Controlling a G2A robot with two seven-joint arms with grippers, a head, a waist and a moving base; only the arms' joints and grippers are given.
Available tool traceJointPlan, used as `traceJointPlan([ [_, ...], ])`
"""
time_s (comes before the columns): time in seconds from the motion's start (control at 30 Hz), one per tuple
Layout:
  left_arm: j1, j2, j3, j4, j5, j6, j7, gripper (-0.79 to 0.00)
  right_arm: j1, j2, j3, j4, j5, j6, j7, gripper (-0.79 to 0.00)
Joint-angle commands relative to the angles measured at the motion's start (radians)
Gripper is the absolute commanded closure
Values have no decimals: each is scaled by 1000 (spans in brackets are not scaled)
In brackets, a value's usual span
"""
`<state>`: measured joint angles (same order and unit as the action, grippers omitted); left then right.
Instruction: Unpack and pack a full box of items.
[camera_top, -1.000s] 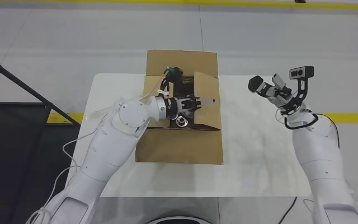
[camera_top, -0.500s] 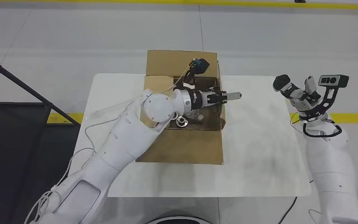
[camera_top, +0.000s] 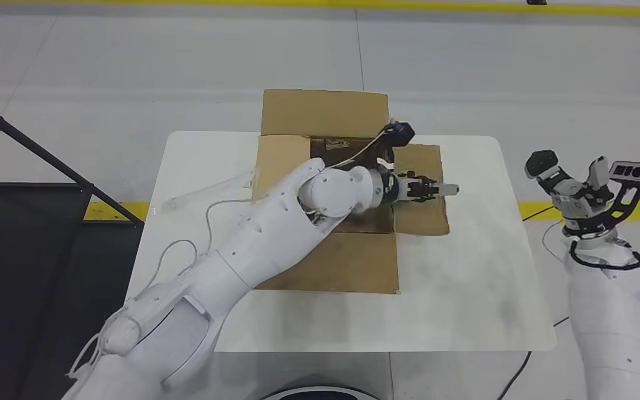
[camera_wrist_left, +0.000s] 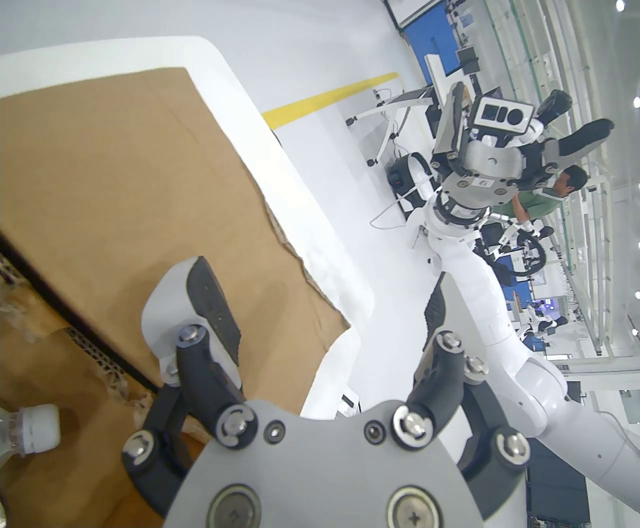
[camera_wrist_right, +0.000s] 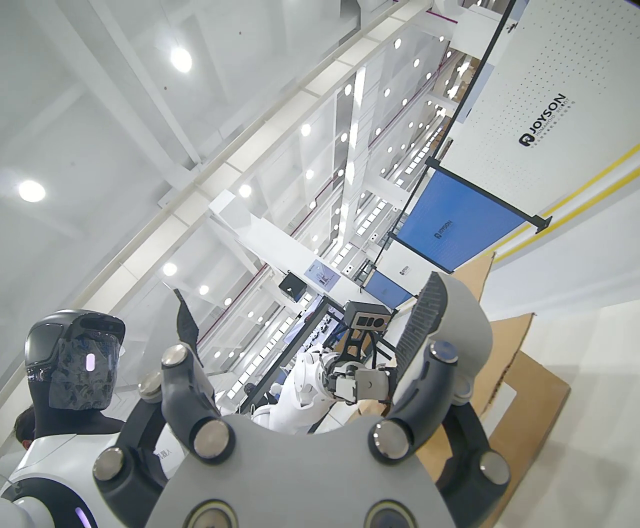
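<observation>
Found the box (camera_top: 320, 262) at the middle of the table (camera_top: 470, 290), its opening mostly hidden under the left arm; inside, a white-capped bottle (camera_wrist_left: 30, 435). Held the left gripper (camera_wrist_left: 320, 290) spread above the right flap (camera_top: 425, 215), pushed down flat outward since before. Drew the right gripper (camera_top: 570, 172), also spread, beyond the right edge.

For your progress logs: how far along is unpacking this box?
Done: the cardboard box has its right flap folded out over the table. In hand: nothing; the left gripper hangs open above that flap, the right gripper open aside. Remaining: a white-capped bottle still sits inside.
</observation>
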<state>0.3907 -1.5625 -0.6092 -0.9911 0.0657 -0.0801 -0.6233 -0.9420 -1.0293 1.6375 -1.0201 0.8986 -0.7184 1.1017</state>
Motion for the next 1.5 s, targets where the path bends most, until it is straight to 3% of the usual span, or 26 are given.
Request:
traceJointPlan([
  [0.0,-10,-14,16,22,-3,14,-5,-785,-1,0,-1,6,2,4,4,-785],
  [0.17,-30,-44,33,68,-15,19,-13,-785,5,-1,-2,34,15,16,16,-785],
  [0.33,-33,-49,11,68,-19,0,-20,-785,5,-1,-2,34,15,16,16,-785],
  [0.47,-19,-24,-50,1,12,-15,-23,-785,-1,-1,-4,12,0,17,0,-785],
  [0.6,41,29,-170,-140,64,-2,-44,-785,-20,-2,-4,-90,-63,0,-66,-785],
  [0.83,282,138,-469,-563,205,66,-135,-785,1,-8,-54,-233,-161,67,-142,-785],
  [1.03,523,195,-736,-880,216,73,-206,-785,93,-24,-184,-284,-261,191,-173,-785],
  [1.3,803,233,-1049,-1091,138,6,-193,-785,241,-73,-437,-212,-370,321,-189,-785],
  [1.47,966,244,-1223,-1129,52,-60,-158,-785,324,-113,-578,-122,-398,378,-183,-785],
])
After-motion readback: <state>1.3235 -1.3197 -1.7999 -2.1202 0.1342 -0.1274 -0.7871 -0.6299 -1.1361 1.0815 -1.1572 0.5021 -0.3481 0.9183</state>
